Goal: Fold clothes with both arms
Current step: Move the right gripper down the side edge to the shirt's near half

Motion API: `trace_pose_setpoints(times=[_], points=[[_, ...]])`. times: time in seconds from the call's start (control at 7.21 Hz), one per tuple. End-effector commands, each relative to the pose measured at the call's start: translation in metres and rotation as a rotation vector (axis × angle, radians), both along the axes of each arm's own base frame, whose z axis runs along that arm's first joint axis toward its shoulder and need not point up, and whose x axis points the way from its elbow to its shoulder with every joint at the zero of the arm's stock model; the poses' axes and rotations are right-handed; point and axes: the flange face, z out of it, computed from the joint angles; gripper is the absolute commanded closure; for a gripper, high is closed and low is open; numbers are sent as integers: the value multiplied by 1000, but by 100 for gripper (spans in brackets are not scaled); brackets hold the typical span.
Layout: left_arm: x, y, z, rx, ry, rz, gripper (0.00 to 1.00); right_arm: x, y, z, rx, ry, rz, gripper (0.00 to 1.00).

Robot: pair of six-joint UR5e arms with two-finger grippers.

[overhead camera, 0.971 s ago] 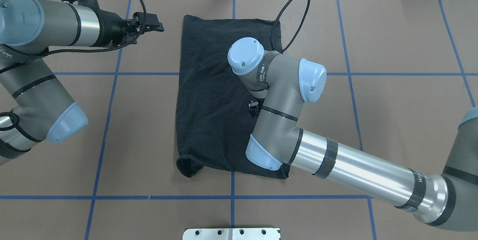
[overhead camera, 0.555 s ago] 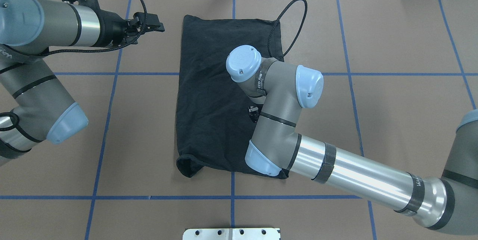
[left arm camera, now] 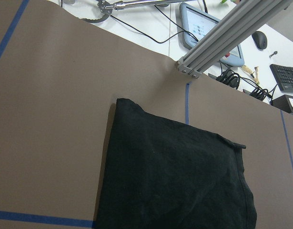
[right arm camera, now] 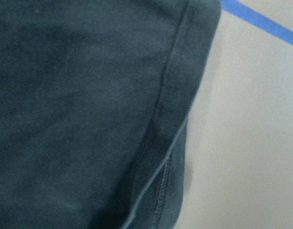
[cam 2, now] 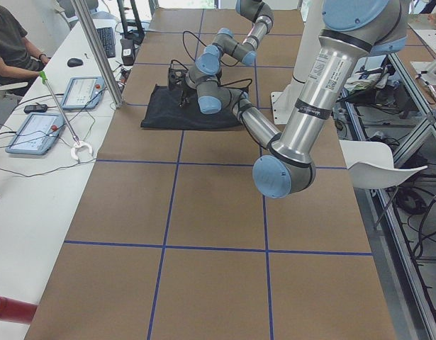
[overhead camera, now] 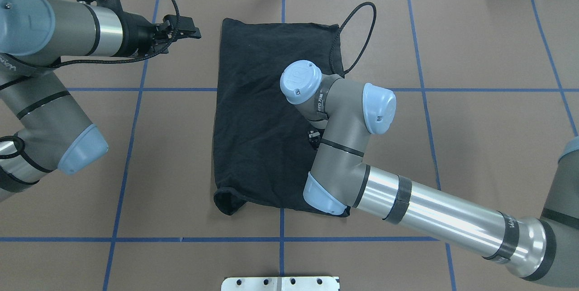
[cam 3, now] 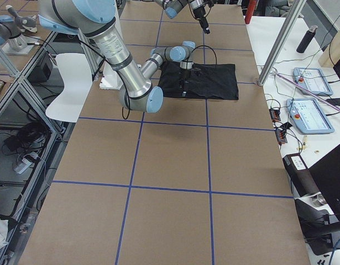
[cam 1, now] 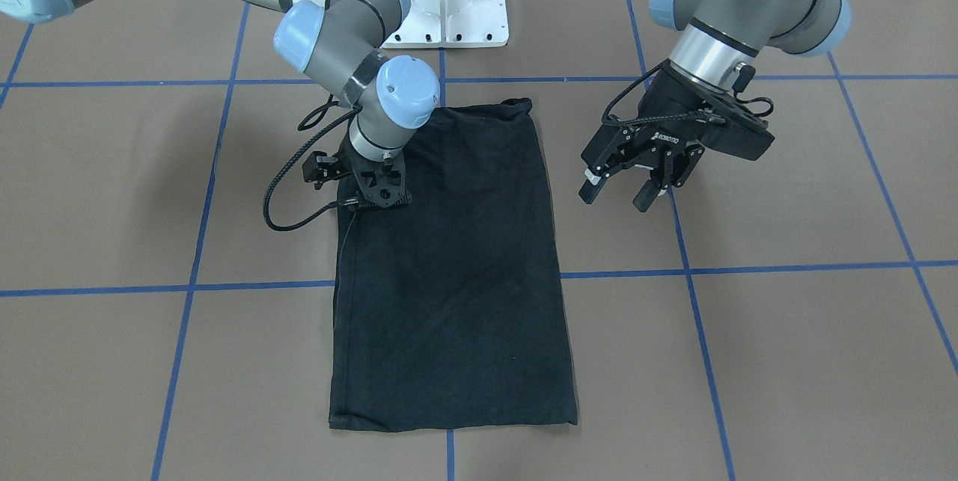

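The brown counter point(overhead camera: 497, 33) fills the overhead view, marked into big squares by blue tape lines point(overhead camera: 135, 89). My right arm point(overhead camera: 429, 209) comes in from the lower right of that view and bends over the middle of the counter. My left arm point(overhead camera: 49, 114) takes up the left edge, with its forearm running along the upper left.

The black T-shirt point(overhead camera: 258, 101) lies flat at the centre of the overhead view, folded into a long rectangle. One corner at its lower left is bunched up. No print shows on the side facing up.

In the front-facing view my left tool point(cam 1: 617, 197) hangs above bare counter at the right of centre, just beside the shirt's right edge. Its fingers point(cam 1: 645, 199) are spread wide with nothing between them.

My right tool point(cam 1: 380, 193) slants down at the shirt's upper left part, close to the left edge. Its wrist camera sees only dark cloth and a hem very near, so I cannot tell how far it is open or whether it grips the fabric. A black cable point(cam 1: 281, 204) loops from it over the counter.
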Motion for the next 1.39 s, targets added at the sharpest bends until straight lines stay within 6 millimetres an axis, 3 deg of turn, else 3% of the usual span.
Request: trace_pose_setpoints(times=[0.0, 0.14, 0.42, 0.97, 1.25], points=[[1, 0, -2, 2, 1, -1, 0, 16, -8, 23, -9, 23, 10, 2], [1, 1, -2, 2, 2, 2, 0, 28, -7, 42, -9, 34, 3, 2], [1, 0, -2, 2, 1, -1, 0, 60, 0, 52, 16, 8, -19, 2], [10, 8, 5, -20, 1, 40, 0, 129, 15, -21, 18, -240, -21, 1], [19, 48, 13, -113, 62, 195, 0, 173, 8, -56, -28, -378, 7, 1]])
